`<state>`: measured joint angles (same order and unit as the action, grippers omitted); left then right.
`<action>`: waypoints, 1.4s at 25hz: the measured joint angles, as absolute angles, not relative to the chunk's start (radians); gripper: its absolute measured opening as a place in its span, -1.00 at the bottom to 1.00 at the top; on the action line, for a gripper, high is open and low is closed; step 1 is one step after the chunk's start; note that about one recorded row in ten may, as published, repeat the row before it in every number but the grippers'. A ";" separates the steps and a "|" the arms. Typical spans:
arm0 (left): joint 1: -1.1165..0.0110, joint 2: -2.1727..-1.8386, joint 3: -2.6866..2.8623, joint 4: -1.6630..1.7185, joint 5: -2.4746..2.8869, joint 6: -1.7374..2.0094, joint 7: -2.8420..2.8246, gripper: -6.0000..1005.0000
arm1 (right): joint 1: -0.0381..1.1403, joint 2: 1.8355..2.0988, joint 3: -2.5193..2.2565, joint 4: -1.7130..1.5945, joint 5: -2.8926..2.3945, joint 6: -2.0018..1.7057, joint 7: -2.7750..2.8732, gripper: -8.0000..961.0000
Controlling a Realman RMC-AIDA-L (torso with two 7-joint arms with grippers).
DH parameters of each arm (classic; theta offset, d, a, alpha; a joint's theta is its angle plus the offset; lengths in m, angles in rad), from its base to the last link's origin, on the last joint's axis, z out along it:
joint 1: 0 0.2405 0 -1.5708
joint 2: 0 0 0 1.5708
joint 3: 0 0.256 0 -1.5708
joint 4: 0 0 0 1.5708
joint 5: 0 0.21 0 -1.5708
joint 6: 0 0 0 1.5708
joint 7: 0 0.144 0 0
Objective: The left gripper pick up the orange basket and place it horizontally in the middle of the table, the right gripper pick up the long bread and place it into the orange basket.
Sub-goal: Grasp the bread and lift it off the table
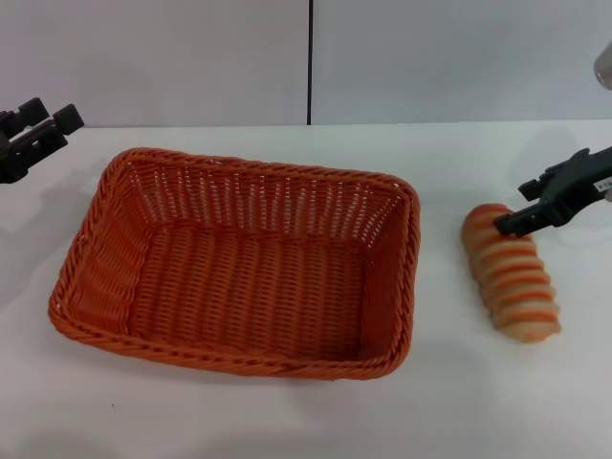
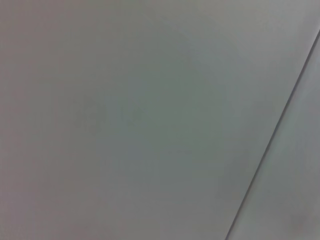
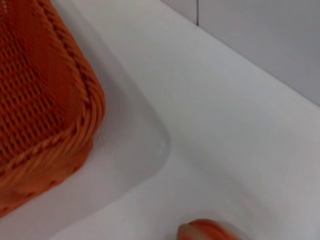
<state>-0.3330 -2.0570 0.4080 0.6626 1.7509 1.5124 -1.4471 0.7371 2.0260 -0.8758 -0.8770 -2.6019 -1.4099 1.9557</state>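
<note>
The orange basket (image 1: 239,268) lies empty on the white table (image 1: 287,421), its long side running left to right; one of its corners (image 3: 45,100) fills part of the right wrist view. To its right lies the striped long bread (image 1: 513,275), and the right wrist view catches only its tip (image 3: 210,231). My right gripper (image 1: 514,223) is down at the bread's far end, touching or just above it. At the far left, my left gripper (image 1: 48,113) is held above the table, open and empty, well apart from the basket.
A grey wall with a dark vertical seam (image 1: 310,62) stands behind the table. The left wrist view shows only that wall and a seam (image 2: 272,140). A bare strip of table separates basket and bread.
</note>
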 joint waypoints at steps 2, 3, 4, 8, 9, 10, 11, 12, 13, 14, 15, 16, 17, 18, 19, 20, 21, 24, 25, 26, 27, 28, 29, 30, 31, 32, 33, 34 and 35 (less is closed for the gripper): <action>-0.333 -2.057 0.408 0.663 1.749 1.513 -1.449 0.41 | 0.736 2.026 -0.875 -0.868 -2.594 -1.398 1.950 0.42; -0.333 -2.057 0.408 0.663 1.748 1.513 -1.450 0.41 | 0.736 2.026 -0.875 -0.861 -2.591 -1.389 1.947 0.41; -0.333 -2.057 0.408 0.663 1.747 1.514 -1.450 0.41 | 0.736 2.026 -0.875 -0.853 -2.590 -1.379 1.942 0.40; -0.333 -2.057 0.409 0.663 1.746 1.515 -1.452 0.41 | 0.736 2.024 -0.873 -0.812 -2.572 -1.350 1.921 0.36; -0.333 -2.057 0.409 0.663 1.746 1.515 -1.452 0.41 | 0.736 2.023 -0.873 -0.803 -2.563 -1.344 1.913 0.35; -0.333 -2.057 0.409 0.663 1.746 1.515 -1.452 0.41 | 0.734 2.023 -0.873 -0.801 -2.557 -1.340 1.909 0.27; -0.333 -2.057 0.409 0.663 1.746 1.515 -1.452 0.41 | 0.732 2.023 -0.872 -0.798 -2.550 -1.333 1.904 0.19; -0.333 -2.057 0.409 0.663 1.746 1.515 -1.452 0.41 | 0.729 2.023 -0.872 -0.798 -2.541 -1.328 1.900 0.12; -0.333 -2.057 0.409 0.663 1.746 1.515 -1.452 0.41 | 0.727 2.023 -0.872 -0.798 -2.533 -1.325 1.896 0.04; -0.337 -2.057 0.410 0.663 1.746 1.516 -1.453 0.41 | 0.726 2.023 -0.872 -0.798 -2.523 -1.323 1.892 -0.04; -0.338 -2.057 0.411 0.663 1.746 1.516 -1.453 0.41 | 0.724 2.023 -0.872 -0.798 -2.513 -1.321 1.888 -0.08; -0.339 -2.057 0.411 0.663 1.746 1.516 -1.453 0.41 | 0.722 2.023 -0.873 -0.798 -2.505 -1.320 1.885 -0.13; -0.340 -2.057 0.411 0.663 1.746 1.516 -1.453 0.40 | 0.720 2.022 -0.873 -0.797 -2.502 -1.319 1.883 -0.17; -0.340 -2.057 0.411 0.663 1.746 1.516 -1.453 0.40 | 0.718 2.022 -0.873 -0.796 -2.500 -1.317 1.881 -0.21; -0.341 -2.058 0.411 0.661 1.745 1.516 -1.453 0.40 | 0.717 2.021 -0.873 -0.794 -2.499 -1.315 1.879 -0.26; -0.342 -2.058 0.411 0.659 1.746 1.516 -1.453 0.41 | 0.717 2.021 -0.873 -0.790 -2.498 -1.314 1.878 -0.30; -0.342 -2.058 0.410 0.654 1.745 1.516 -1.453 0.41 | 0.717 2.021 -0.873 -0.785 -2.498 -1.311 1.877 -0.34; -0.344 -2.058 0.409 0.644 1.745 1.516 -1.453 0.41 | 0.717 2.020 -0.876 -0.761 -2.498 -1.296 1.876 -0.47; -0.344 -2.058 0.409 0.644 1.745 1.515 -1.453 0.41 | 0.717 2.020 -0.877 -0.755 -2.498 -1.291 1.875 -0.51; -0.344 -2.058 0.408 0.643 1.745 1.515 -1.453 0.41 | 0.717 2.020 -0.880 -0.749 -2.498 -1.288 1.875 -0.56; -0.344 -2.058 0.408 0.643 1.745 1.515 -1.453 0.41 | 0.718 2.019 -0.881 -0.743 -2.498 -1.286 1.875 -0.60; -0.344 -2.058 0.408 0.642 1.745 1.515 -1.453 0.40 | 0.718 2.019 -0.881 -0.740 -2.498 -1.285 1.875 -0.64; -0.344 -2.058 0.408 0.642 1.744 1.515 -1.453 0.40 | 0.718 2.018 -0.882 -0.739 -2.498 -1.285 1.875 -0.65; -0.344 -2.058 0.408 0.642 1.744 1.515 -1.453 0.40 | 0.718 2.018 -0.882 -0.739 -2.498 -1.285 1.874 -0.66; -0.344 -2.058 0.408 0.642 1.744 1.515 -1.453 0.40 | 0.719 2.018 -0.882 -0.739 -2.497 -1.285 1.874 -0.67; -0.344 -2.058 0.408 0.641 1.744 1.514 -1.453 0.40 | 0.719 2.018 -0.882 -0.740 -2.497 -1.285 1.874 -0.68; -0.344 -2.057 0.408 0.641 1.744 1.514 -1.453 0.40 | 0.719 2.019 -0.882 -0.742 -2.497 -1.285 1.874 -0.69; -0.344 -2.057 0.408 0.641 1.744 1.513 -1.453 0.40 | 0.719 2.019 -0.882 -0.744 -2.498 -1.286 1.874 -0.71; -0.344 -2.057 0.408 0.640 1.744 1.513 -1.453 0.40 | 0.719 2.019 -0.882 -0.747 -2.497 -1.289 1.874 -0.72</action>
